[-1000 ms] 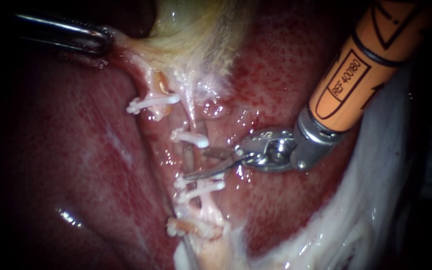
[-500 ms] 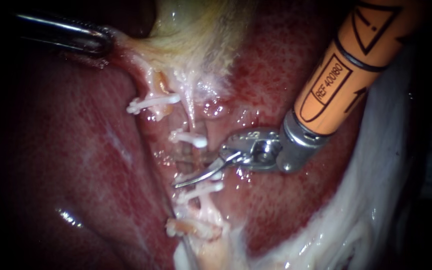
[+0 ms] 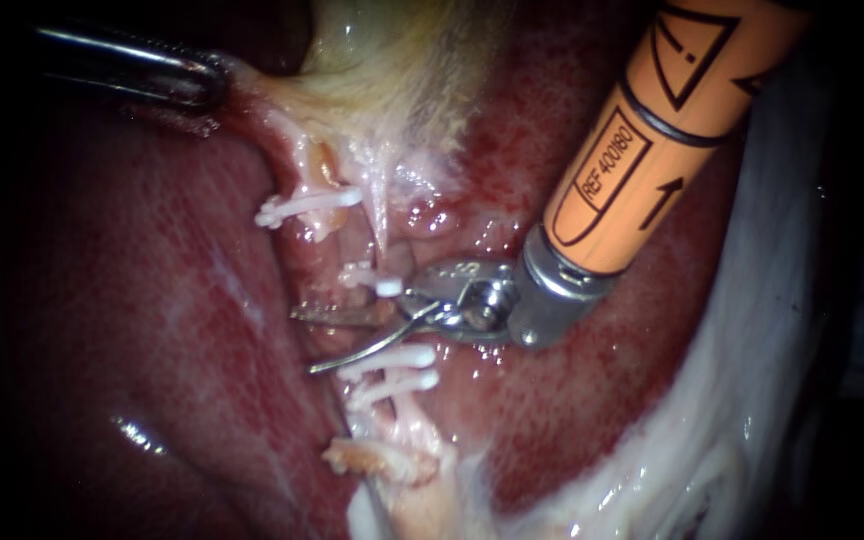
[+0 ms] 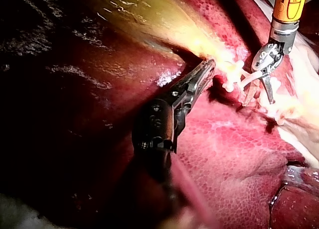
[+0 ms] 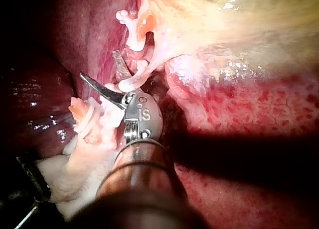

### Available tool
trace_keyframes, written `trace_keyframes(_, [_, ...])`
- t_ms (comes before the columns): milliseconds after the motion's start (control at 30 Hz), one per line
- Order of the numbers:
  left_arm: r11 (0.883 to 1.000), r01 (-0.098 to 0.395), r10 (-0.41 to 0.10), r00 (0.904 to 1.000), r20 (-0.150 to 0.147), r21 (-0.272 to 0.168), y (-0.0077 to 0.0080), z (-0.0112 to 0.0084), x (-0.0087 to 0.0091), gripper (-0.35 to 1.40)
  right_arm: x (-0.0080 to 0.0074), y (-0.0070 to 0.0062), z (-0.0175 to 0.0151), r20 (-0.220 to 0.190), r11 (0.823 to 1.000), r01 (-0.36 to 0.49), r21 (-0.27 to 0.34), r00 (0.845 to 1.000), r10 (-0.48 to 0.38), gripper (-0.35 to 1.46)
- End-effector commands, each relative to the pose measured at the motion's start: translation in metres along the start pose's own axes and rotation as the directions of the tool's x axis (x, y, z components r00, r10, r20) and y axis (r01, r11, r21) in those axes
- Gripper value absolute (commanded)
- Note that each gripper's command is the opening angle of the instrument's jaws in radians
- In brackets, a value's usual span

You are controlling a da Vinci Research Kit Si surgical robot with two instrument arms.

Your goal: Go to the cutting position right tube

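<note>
Left instrument: My left instrument [image 3: 202, 85] comes in at the far left. Its dark jaws are pinched on the edge of the gallbladder [image 3: 402, 60] and the pale tissue there looks pulled tight toward them.
Right instrument: My right instrument [image 3: 304, 342] has an orange shaft and comes in from the far right. Its tip is two thin curved blades that point left.
Blades: They are apart, with a clear gap between them. One blade lies just on the near side of the far clip [image 3: 377, 280]. The other lies just before the two near clips [image 3: 392, 358].
Right tube: The right tube [image 3: 407, 412] runs from the gallbladder toward the near side, in the middle of the scene. The part between the clips sits in the gap of the blades. I cannot tell if both blades touch it.
Left tube: It lies just left of the right tube and has one white clip [image 3: 307, 205] across it.
Liver: The red liver [image 3: 152, 300] lies all around and under the tubes.
From the right arm's camera: The two blades [image 5: 98, 63] are spread ahead of the silver wrist, with white clips on either side.
</note>
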Motion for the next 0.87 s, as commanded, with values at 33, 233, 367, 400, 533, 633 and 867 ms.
trace_keyframes(33, [1.0, 0.0, 0.0, 1.0, 0.0, 0.0, 0.0, 0.0, 0.0, -0.35, 0.0, 0.0, 0.0001, -0.001, 1.0, -0.001, 0.002, 1.0, 0.001, 1.2])
trace_keyframes(233, [1.0, 0.0, 0.0, 1.0, 0.0, 0.0, 0.0, 0.0, 0.0, -0.35, 0.0009, -0.0013, 0.0004, -0.007, 1.0, -0.004, 0.012, 1.0, 0.004, 1.22])
trace_keyframes(367, [1.0, 0.0, 0.0, 1.0, 0.0, 0.0, 0.0, 0.0, 0.0, -0.35, 0.0019, -0.0026, 0.0006, -0.022, 1.0, -0.006, 0.023, 1.0, 0.006, 1.22])
trace_keyframes(400, [1.0, 0.0, 0.0, 1.0, 0.0, 0.0, 0.0, 0.0, 0.0, -0.35, 0.0021, -0.0028, 0.0006, -0.023, 1.0, -0.006, 0.025, 1.0, 0.007, 1.22])
trace_keyframes(533, [1.0, 0.0, 0.0, 1.0, 0.0, 0.0, 0.0, 0.0, 0.0, -0.35, 0.0026, -0.0034, 0.0007, -0.026, 1.0, -0.008, 0.029, 1.0, 0.009, 1.22])
trace_keyframes(633, [1.0, 0.0, 0.0, 1.0, 0.0, 0.0, 0.0, 0.0, 0.0, -0.35, 0.0026, -0.0034, 0.0008, -0.029, 0.999, -0.008, 0.031, 1.0, 0.009, 1.22])
trace_keyframes(867, [1.0, 0.0, 0.0, 1.0, 0.0, 0.0, 0.0, 0.0001, 0.0, -0.35, 0.0023, -0.0031, 0.0007, -0.026, 0.998, -0.048, 0.033, 0.998, 0.049, 1.24])
